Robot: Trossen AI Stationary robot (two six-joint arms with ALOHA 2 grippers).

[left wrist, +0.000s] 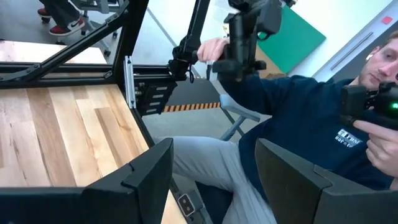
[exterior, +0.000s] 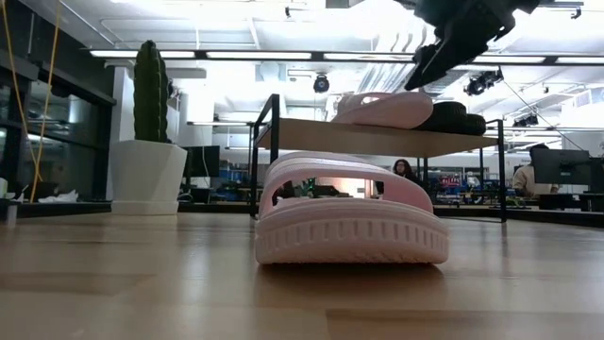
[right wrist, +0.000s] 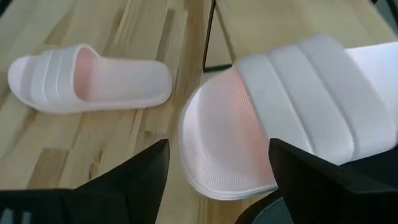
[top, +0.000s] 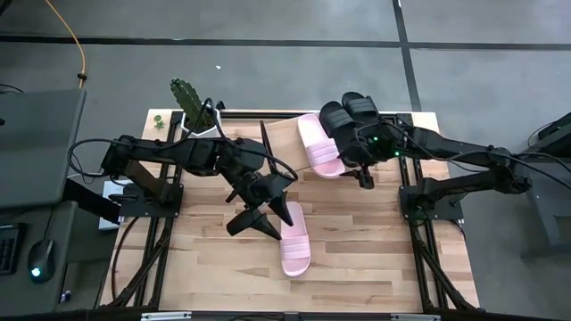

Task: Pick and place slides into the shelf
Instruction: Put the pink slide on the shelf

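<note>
One pink slide [top: 319, 147] lies sole down on the shelf [top: 277, 134], next to two black slides [top: 354, 111] at its right end. In the low view the pink slide [exterior: 387, 109] and the black slides [exterior: 455, 115] rest on the plank [exterior: 311, 137]. My right gripper [right wrist: 217, 149] stands open beside the shelved pink slide's near end [right wrist: 217, 143], apart from it. A second pink slide [top: 295, 239] lies on the table. My left gripper [top: 265, 218] hovers open beside that slide, above the table's middle.
A cactus in a white pot [exterior: 146, 142] stands at the table's far left corner, beside the shelf's left end frame [exterior: 274, 151]. A person [left wrist: 298, 124] sits beyond the table's edge in the left wrist view. Bare tabletop [top: 375, 259] lies at the near right.
</note>
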